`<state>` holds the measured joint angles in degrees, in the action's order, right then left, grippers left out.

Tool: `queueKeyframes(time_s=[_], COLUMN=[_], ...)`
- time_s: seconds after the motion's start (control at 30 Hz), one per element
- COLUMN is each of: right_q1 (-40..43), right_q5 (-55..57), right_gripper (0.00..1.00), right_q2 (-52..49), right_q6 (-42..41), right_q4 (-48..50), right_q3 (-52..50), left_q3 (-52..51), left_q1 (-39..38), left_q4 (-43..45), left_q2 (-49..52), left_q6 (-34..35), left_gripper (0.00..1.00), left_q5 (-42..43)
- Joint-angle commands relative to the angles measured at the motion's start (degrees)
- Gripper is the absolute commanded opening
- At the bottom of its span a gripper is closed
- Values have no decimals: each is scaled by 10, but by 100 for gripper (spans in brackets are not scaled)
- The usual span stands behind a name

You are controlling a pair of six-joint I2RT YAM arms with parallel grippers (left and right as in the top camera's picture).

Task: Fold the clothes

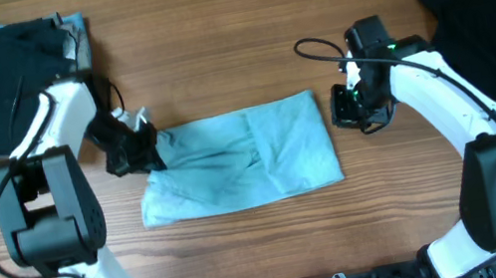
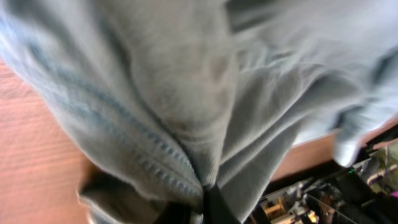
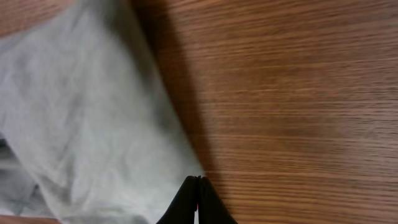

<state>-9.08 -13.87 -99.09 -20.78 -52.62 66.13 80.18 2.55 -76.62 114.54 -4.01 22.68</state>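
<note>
Overhead, the blue shirt (image 1: 241, 155) lies centred on the worktop (image 1: 266, 247), long axis left to right. Its left edge is clenched in the left jaws; the right jaws, pressed together and empty, sit just beside its right edge.

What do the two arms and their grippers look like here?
The left arm and right arm have white curved links with bulky black joint housings. Black cables loop along each; the right carries a small green light. The left gripper and right gripper are black.
</note>
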Motion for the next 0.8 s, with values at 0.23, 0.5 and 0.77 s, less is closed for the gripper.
queueKeyframes(time_s=[0.23,0.5,0.77], right_q1=[41,42,42], right_q5=[16,16,16], right_gripper=[4,4,4], right_q2=[13,13,13], right_q6=[-2,-2,-2], right_q4=[9,10,10], right_q3=[12,12,12], left_q3=[82,82,81], left_q1=[-141,-329,-459], left_q4=[1,70,133], left_q2=[-88,-88,-87], left_q6=[154,238,319], left_gripper=[4,4,4], left_q5=[-15,-33,-116])
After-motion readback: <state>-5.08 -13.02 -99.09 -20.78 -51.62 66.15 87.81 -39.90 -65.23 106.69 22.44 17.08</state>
